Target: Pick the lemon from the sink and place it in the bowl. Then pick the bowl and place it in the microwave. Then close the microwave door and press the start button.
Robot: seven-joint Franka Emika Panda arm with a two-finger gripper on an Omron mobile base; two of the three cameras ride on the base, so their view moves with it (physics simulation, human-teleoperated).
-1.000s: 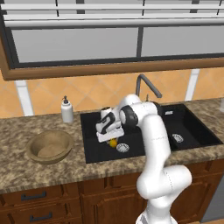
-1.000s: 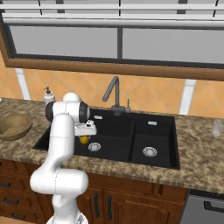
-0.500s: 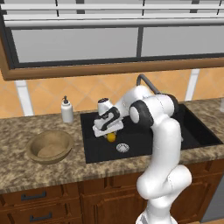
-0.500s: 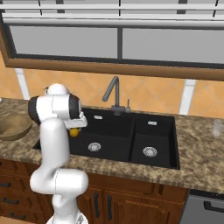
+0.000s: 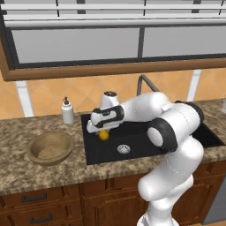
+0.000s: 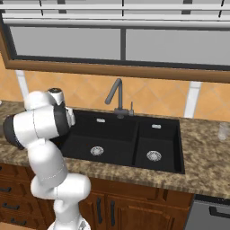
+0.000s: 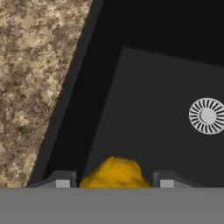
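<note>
my claw is clamped on the lemon and has carried it up and leftward, now over the sink's left basin. pickup looks done; next the bowl on the counter.

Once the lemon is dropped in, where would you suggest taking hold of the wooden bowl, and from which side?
Probably the bowl's thick rim, coming straight down from above with one finger inside and one outside. It sits upright and open on the counter, and looks too wide and shallow to span whole; the sink-side rim is nearest the gripper.
</note>
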